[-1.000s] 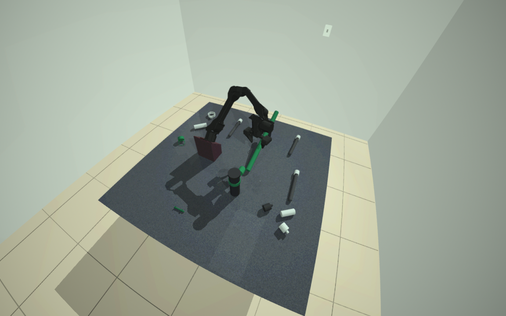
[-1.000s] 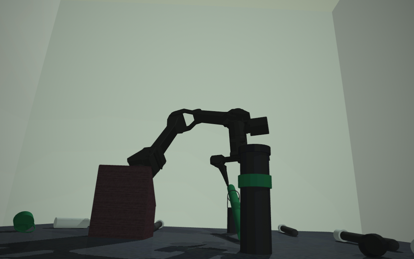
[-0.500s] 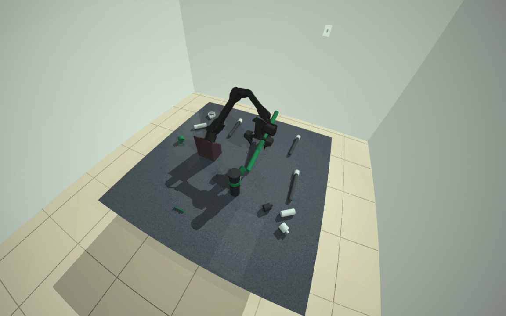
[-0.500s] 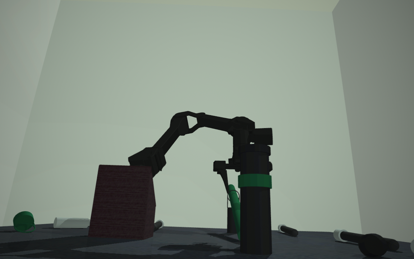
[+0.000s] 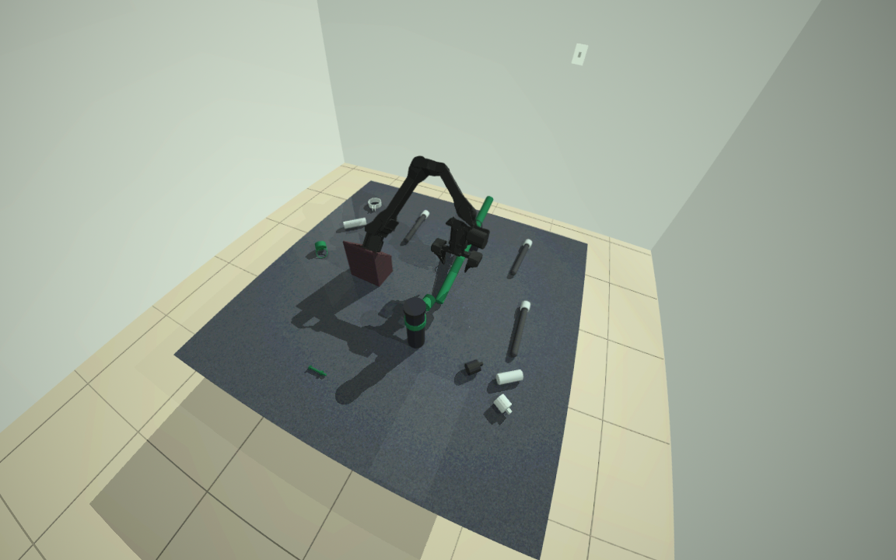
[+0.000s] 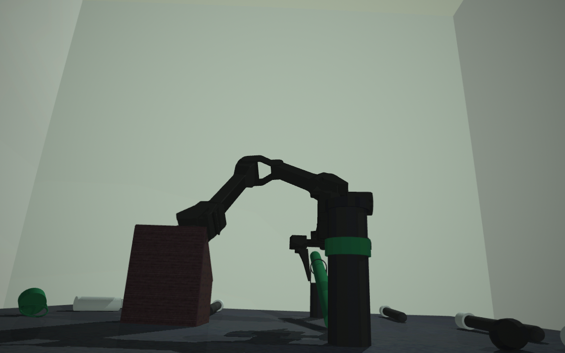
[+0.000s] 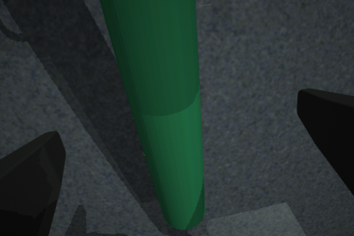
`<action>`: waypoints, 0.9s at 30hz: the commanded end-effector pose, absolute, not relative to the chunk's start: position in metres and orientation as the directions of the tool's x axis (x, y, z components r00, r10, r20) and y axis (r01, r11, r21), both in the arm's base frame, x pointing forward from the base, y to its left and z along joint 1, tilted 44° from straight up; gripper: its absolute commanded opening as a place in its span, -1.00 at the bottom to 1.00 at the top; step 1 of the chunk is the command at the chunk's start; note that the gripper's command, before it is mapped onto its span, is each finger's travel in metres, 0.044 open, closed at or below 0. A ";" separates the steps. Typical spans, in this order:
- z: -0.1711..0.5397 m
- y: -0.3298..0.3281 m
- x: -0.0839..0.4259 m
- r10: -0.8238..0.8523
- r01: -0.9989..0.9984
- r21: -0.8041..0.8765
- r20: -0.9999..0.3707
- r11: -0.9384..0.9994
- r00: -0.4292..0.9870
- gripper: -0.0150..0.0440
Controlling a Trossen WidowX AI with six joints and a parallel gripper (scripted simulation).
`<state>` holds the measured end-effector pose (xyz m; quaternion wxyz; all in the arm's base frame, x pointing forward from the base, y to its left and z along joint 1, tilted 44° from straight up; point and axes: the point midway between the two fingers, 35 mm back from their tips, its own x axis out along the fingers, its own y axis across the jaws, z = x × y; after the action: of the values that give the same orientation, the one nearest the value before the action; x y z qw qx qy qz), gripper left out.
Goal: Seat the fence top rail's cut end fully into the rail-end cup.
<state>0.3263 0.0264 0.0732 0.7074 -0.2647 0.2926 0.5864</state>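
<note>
We see the gripper (image 5: 456,264) (image 6: 324,278) (image 7: 182,121) wide open, nothing gripped, fingers either side of the green rail (image 5: 451,278) (image 6: 321,281) (image 7: 167,81). Rail slopes down toward the big post (image 5: 414,338) (image 6: 348,298); its low end is just beside the green cup (image 5: 428,302), unseated. We see the green band (image 5: 414,327) (image 6: 348,247) around the post, below the cap.

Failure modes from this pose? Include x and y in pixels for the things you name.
1. Off-centre grasp: the pincer (image 5: 456,259) (image 7: 182,121) is open astride the green rail (image 5: 450,280) (image 7: 166,63), which in the wrist view lies nearer one finger; closing might shove it sideways.
2. Missed cup: the rail slopes down towards the big post (image 5: 414,334) (image 6: 348,289), so a straight push could pass under the end cup (image 5: 428,301) or catch its rim.
3. Band slip: a hard shove might slide the green brace band (image 5: 414,324) (image 6: 347,247) down the post.
</note>
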 end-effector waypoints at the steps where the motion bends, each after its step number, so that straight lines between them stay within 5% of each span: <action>1: 0.070 0.030 0.328 0.677 -0.984 -0.031 -0.722 0.177 0.144 1.00; 27: 0.039 0.058 0.334 0.678 -0.984 -0.031 -0.721 0.177 0.144 1.00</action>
<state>0.3339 0.0539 0.0436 0.7084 -0.2651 0.2917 0.5855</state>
